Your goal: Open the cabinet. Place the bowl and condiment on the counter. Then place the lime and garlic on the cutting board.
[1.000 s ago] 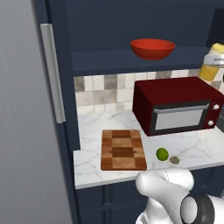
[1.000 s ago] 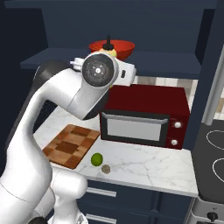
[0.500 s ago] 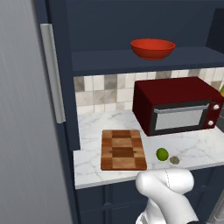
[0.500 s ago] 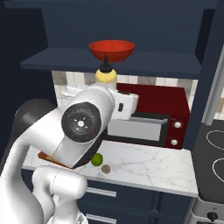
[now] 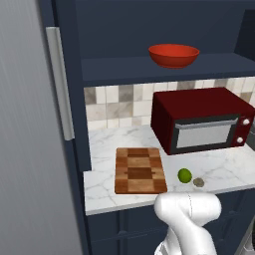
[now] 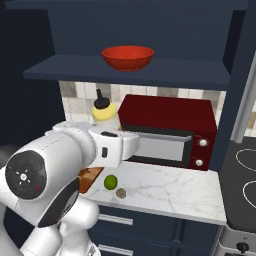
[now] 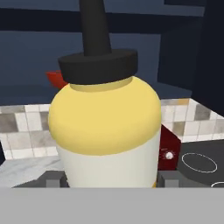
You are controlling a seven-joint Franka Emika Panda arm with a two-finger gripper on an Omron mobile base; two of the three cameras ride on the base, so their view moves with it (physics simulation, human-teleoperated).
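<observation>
Marble counter (image 5: 226, 168), cutting board (image 5: 140, 170), lime (image 5: 185, 175), garlic (image 5: 198, 182), bowl (image 5: 174, 55) shelved above

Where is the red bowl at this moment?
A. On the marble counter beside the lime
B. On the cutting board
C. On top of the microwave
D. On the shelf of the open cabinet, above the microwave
D. The bowl stands on the dark shelf of the cabinet, above the microwave; the cutting board carries nothing, and the lime lies on the counter.
</observation>
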